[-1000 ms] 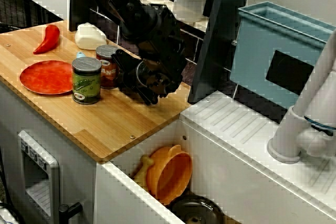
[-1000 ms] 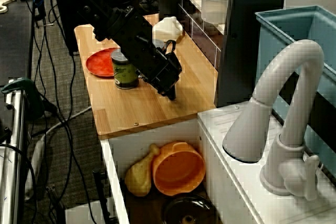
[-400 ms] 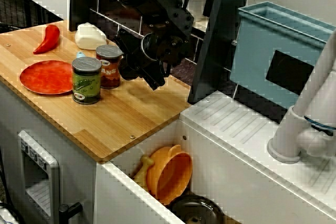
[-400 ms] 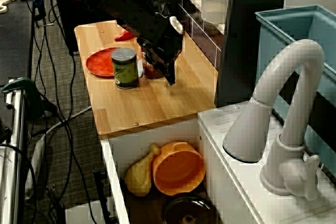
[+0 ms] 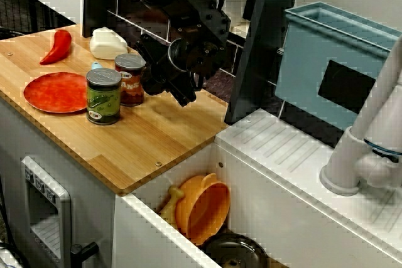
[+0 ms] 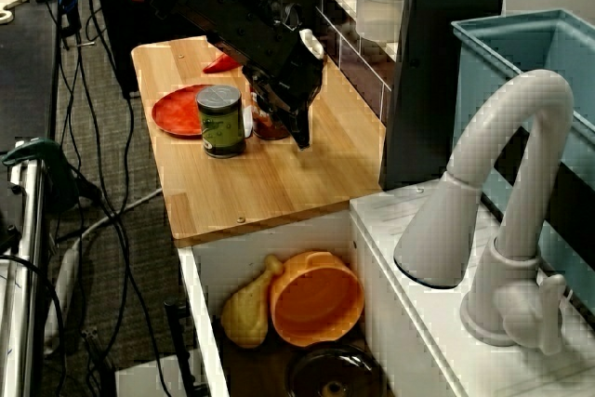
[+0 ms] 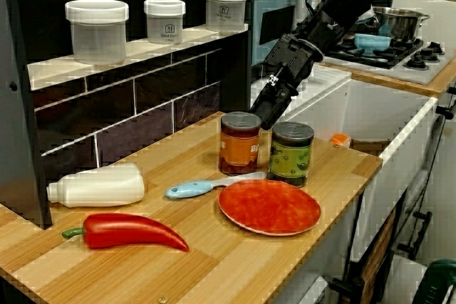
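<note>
I start with the wooden surface [image 5: 151, 142], which fills the left half of the view from the front. The black arm [image 5: 185, 4] comes down over it from the top centre of that frame. The red plate [image 5: 55, 92] lies flat at centre left. The green can [image 5: 103, 95] stands upright just right of the plate, and the orange can [image 5: 130, 80] stands upright just behind it. The 2 cans are close together, and I cannot tell whether they touch.

The orange can sits left of centre in the view from the front. In the view along the shelf wall it sits mid-frame, ahead of the dark tiles.

Working this close to 2 upright cans, I judge that small, slow moves are best. Any sideways sweep could knock the green one onto the plate. I would check the gap in the view along the shelf wall, since the view from beside the tap hides the orange can behind the wrist.

The claw [image 5: 185, 96] hangs tilted just right of the orange can, its tips pointing down toward the surface but above it. I see nothing between the fingers. They are too dark for me to tell how far apart they are, or whether they brush the can.
</note>
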`<state>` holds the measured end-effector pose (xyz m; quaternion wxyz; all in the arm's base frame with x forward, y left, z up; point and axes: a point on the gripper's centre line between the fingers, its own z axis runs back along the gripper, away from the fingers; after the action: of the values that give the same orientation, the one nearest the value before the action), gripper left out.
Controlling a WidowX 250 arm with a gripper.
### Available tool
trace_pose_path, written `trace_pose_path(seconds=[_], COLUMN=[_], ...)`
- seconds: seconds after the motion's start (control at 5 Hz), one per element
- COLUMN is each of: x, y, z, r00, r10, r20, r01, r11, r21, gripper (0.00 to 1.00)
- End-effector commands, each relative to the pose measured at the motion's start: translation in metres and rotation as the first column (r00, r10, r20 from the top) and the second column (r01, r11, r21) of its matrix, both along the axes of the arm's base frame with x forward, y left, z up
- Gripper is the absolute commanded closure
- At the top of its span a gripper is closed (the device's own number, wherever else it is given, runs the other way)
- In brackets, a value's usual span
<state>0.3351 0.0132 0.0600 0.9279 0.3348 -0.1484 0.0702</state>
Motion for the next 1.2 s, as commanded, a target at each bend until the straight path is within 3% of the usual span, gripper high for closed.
trace_pose_path(seconds=[0.0, 0.4, 0.6, 1.0], x=[0.024, 0.034, 0.028, 0.011], y=[0.02, 0.033, 0.028, 0.023], z=[0.037, 0.04, 0.039, 0.044], r00=[0.996, 0.995, 0.996, 0.998], r10=[0.038, 0.058, 0.049, 0.049], r20=[0.083, 0.085, 0.079, 0.03], r01=[-0.037, -0.056, -0.047, -0.046], r11=[0.999, 0.998, 0.999, 0.993], r21=[-0.02, -0.023, -0.023, -0.105], gripper=[1.0, 1.0, 0.0, 0.0])
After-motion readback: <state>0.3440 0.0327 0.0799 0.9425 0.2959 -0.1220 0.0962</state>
